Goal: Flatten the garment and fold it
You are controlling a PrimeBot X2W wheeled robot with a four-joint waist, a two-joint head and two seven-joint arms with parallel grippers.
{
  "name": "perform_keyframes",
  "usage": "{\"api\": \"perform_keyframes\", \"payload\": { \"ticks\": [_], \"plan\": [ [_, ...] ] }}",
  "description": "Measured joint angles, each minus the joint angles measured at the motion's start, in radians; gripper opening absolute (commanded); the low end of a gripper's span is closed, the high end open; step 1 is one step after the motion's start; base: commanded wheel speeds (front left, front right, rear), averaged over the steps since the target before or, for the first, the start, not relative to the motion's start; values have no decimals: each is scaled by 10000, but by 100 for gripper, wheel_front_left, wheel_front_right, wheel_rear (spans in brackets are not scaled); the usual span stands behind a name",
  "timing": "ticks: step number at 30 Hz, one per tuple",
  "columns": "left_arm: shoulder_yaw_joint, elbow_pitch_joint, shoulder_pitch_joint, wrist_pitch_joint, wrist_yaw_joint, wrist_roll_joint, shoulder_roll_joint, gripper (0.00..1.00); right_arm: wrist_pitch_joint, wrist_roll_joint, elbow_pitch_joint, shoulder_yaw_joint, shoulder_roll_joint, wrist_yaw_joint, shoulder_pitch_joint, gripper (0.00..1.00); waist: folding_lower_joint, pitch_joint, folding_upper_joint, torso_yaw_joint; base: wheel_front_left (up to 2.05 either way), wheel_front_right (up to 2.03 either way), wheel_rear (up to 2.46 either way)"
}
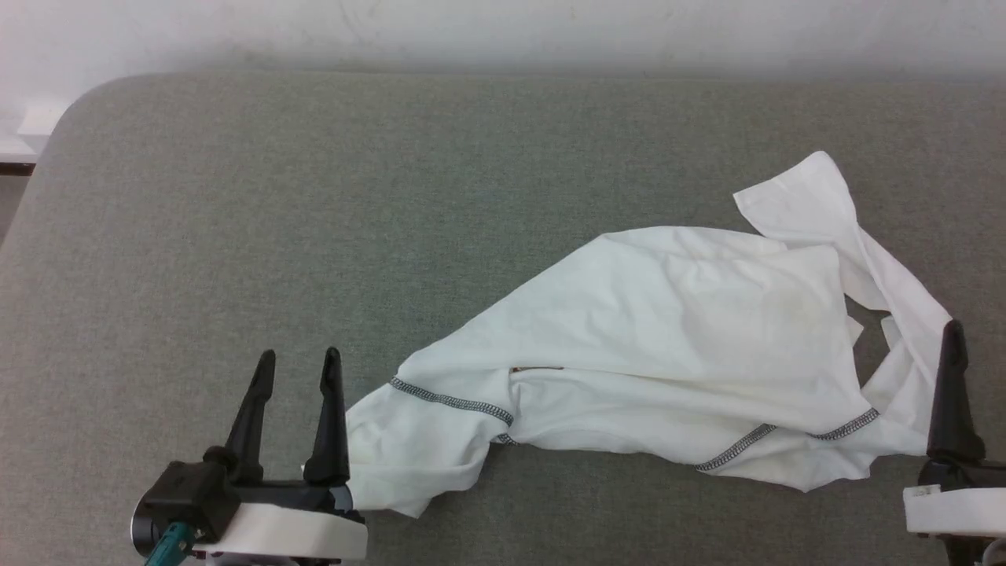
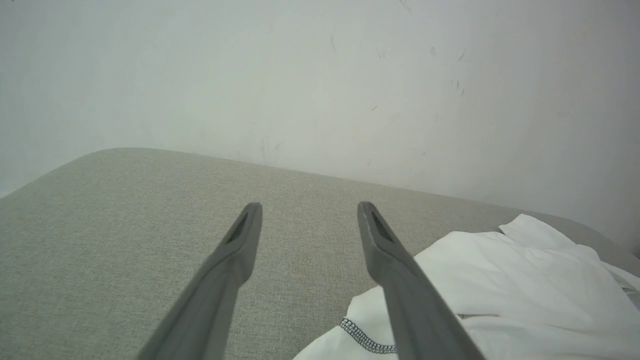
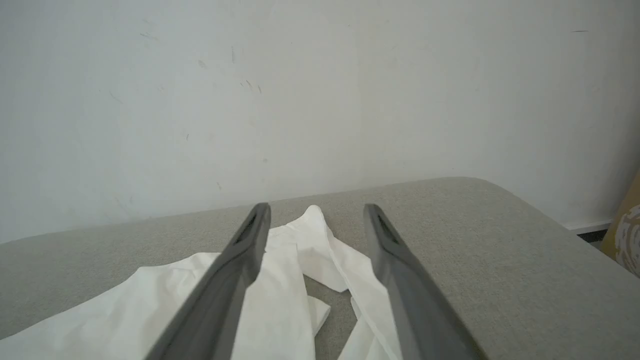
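Head view: left gripper point(image 1: 299, 358) stands released and empty at near left, its right finger just beside the near-left end of the garment point(image 1: 668, 330). Right gripper point(image 3: 316, 207), jaws apart and empty, stands at the near-right edge. Garment lies rumpled, running far-right; flattening is incomplete, folding not begun.

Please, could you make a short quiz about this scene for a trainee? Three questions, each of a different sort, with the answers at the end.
1. True or false: the garment lies fully flat on the table.
2. The left gripper is: A) shut on the garment; B) open, beside the garment; C) open, at the table's far edge.
3. Fill in: the right gripper has its jaws ___.
Key: 1 false, it is crumpled and bunched; 2 B; 3 open.
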Motion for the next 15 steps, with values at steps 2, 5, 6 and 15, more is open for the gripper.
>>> {"api": "perform_keyframes", "payload": {
  "ticks": [2,5,6,15],
  "plan": [
    [13,-23,75,0,0,-2,0,100,-138,67,207,82,2,0,4,100,0,-54,0,-54,0,0,0],
    [-84,-38,50,0,-144,82,54,100,-236,56,339,69,2,0,-1,100,0,-147,0,-152,0,0,0],
    [-184,-36,-31,10,-201,142,128,100,-251,52,360,54,2,0,-2,100,0,-178,0,-186,0,0,0],
    [-2529,29,-3954,2746,-704,456,1793,100,-330,58,416,67,-2,0,-190,100,2,-47,0,-409,0,0,0]
  ]
}}
